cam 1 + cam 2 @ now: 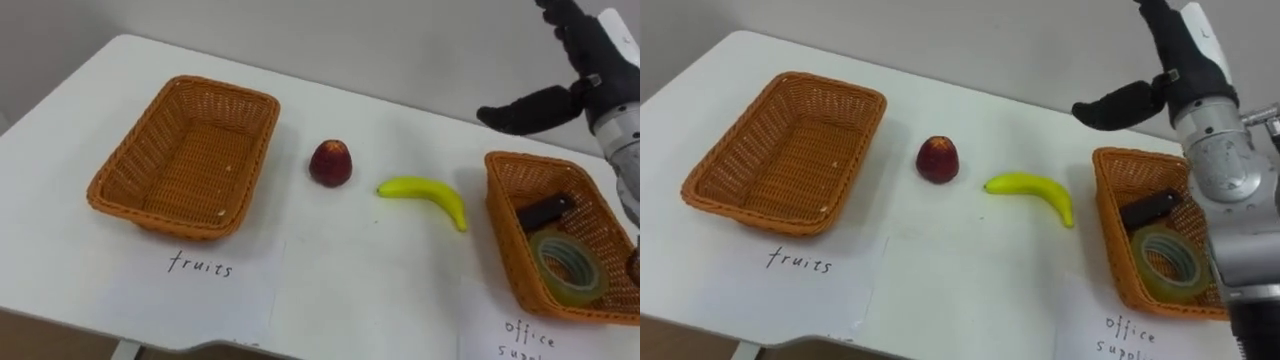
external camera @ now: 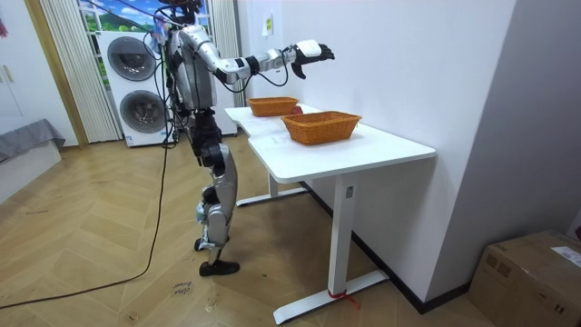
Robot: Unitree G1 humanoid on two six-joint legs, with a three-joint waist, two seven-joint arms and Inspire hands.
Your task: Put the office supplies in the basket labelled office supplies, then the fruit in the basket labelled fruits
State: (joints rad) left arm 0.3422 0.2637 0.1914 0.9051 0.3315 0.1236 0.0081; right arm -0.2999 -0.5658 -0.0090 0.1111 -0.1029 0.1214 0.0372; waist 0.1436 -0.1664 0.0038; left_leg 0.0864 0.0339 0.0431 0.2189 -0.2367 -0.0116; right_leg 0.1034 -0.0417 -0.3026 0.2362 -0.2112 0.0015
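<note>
Left eye view: A white table (image 1: 350, 270) takes up most of the frame. At centre left sits a woven left basket (image 1: 255, 140), and a handwritten paper sheet (image 1: 200, 290) lies below it at lower left. Near the centre a red fruit (image 1: 330, 163) stands on the tabletop, just right of that basket and not touching it. Further right a yellow banana (image 1: 425, 191) lies on bare table, between the red fruit and the right basket (image 1: 505, 215) at the right edge, and touches neither. The right basket holds a black object (image 1: 545, 211), perhaps a stapler, though it is too small to be sure. Below the object is a tape roll (image 1: 545, 268) lying flat. A second paper sheet (image 1: 520, 340) shows at lower right. In the upper right corner the right hand (image 1: 590, 60) is held above the table. Its fingers are straight and point upward, its thumb reaches toward the left, and it holds nothing.

Room view: The robot stands upright at the table's edge, on the room view's left. Its right arm is stretched forward and raised, with the right hand (image 2: 311, 51) well above both baskets. Stacked washing machines (image 2: 136, 86) stand behind it at upper left. A cardboard box (image 2: 531, 282) sits on the floor at lower right.

Right eye view: The right hand (image 1: 1185, 55) is at upper right, spread and holding nothing. Its forearm crosses the right basket's right side. The red fruit (image 1: 938, 160) and the banana (image 1: 1035, 190) lie on the table at centre.
</note>
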